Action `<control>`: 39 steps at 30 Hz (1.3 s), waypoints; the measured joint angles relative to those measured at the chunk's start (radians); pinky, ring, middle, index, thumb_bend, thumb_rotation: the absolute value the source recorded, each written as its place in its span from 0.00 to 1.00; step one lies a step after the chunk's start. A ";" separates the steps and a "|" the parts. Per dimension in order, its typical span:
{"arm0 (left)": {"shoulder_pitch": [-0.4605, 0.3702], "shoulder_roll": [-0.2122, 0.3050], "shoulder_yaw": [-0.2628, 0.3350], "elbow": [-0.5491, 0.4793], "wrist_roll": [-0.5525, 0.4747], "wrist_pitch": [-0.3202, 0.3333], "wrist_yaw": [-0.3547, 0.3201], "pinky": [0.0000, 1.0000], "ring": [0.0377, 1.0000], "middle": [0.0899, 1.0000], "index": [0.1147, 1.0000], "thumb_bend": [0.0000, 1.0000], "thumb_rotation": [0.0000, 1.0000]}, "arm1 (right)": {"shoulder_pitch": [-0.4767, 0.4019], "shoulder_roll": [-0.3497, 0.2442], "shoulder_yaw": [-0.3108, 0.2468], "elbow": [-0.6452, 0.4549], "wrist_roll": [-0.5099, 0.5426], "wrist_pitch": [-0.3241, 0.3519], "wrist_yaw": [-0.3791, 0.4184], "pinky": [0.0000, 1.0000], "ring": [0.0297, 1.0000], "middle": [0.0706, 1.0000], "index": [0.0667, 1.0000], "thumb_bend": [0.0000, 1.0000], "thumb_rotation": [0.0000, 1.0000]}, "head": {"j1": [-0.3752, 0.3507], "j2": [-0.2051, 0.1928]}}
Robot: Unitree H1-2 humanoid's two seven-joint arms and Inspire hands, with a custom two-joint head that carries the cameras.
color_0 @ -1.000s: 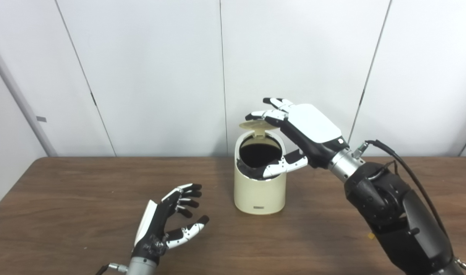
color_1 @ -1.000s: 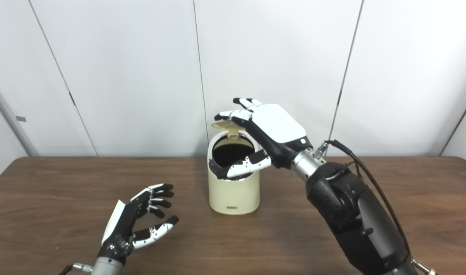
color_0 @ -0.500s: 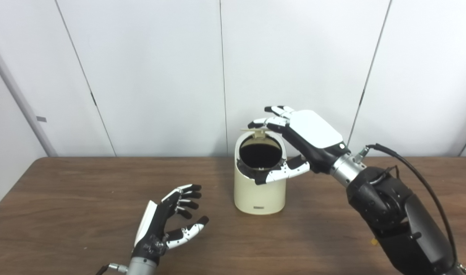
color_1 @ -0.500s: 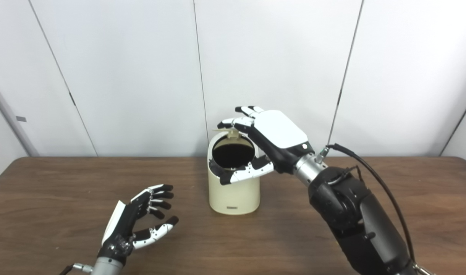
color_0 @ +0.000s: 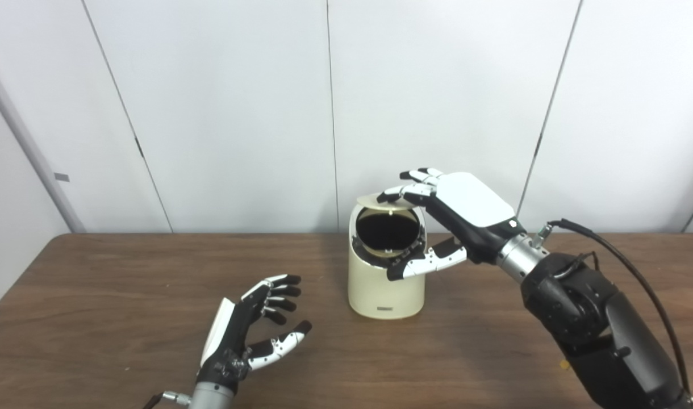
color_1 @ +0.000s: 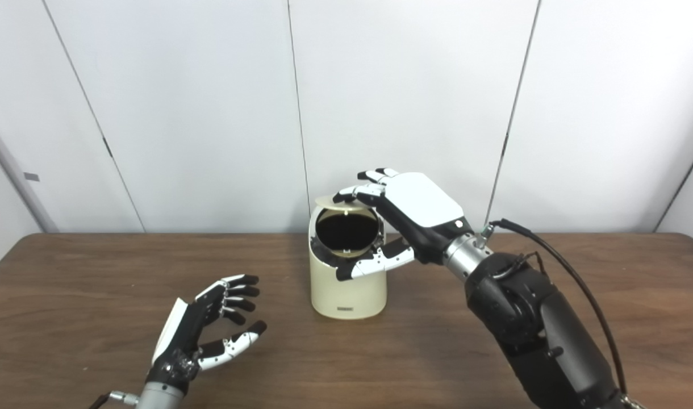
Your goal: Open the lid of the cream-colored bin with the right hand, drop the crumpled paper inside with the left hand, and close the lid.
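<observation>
Nearest to us, our left robot hand [color_0: 250,332] hovers just over the front of the worktop [color_0: 96,295], palm turned toward the middle, released and holding nothing, its fingers [color_0: 275,289] spread and loosely curled with the thumb apart below them. Farther back, near the middle of the worktop, stands the bin [color_0: 386,278], upright, its round mouth dark and uncovered toward us. We see no paper on the worktop, and we cannot tell what lies inside the dark opening. Our right arm [color_0: 596,324] comes in from the lower right and reaches up to the bin. Our right robot hand [color_0: 454,213] sits over the bin's top right side, not clenched and grasping nothing: its fingertips [color_0: 389,196] rest on top of the lid [color_0: 375,200], which is still tilted well up above the back of the rim, hinged at the rear and only partly lowered, while the thumb [color_0: 423,264] stretches across the front right of the bin's wall just below the opening. Behind everything runs a white panelled wall [color_0: 238,113].
</observation>
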 measured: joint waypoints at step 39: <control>0.006 -0.008 -0.014 -0.030 0.002 0.036 0.000 0.54 0.63 0.69 0.73 0.54 0.08 | 0.041 -0.019 0.032 0.002 -0.033 -0.050 0.029 0.97 0.86 0.66 0.66 0.76 0.64 | 0.018 0.043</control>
